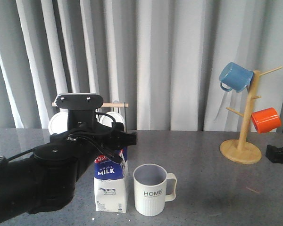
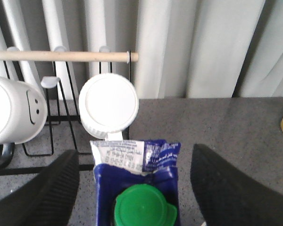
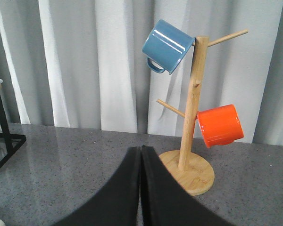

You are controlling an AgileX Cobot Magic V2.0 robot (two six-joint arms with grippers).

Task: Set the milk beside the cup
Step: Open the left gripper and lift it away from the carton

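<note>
The milk (image 1: 111, 189), a blue-and-white carton with a green cap (image 2: 140, 208), stands upright on the grey table. Close on its right stands the cup (image 1: 153, 190), a pale ribbed mug marked "HOME", with a narrow gap between them. My left gripper (image 2: 136, 151) is open and straddles the carton's top; bare table shows between each finger and the carton. In the front view the left gripper (image 1: 114, 140) hides the carton's gable. My right gripper (image 3: 141, 151) is shut and empty, held up at the table's far right (image 1: 280, 153).
A black wire rack with a wooden rod (image 2: 61, 56) holds white mugs (image 2: 108, 101) just behind the carton. A wooden mug tree (image 1: 245, 141) at the right carries a blue mug (image 1: 236, 77) and an orange mug (image 1: 265, 120).
</note>
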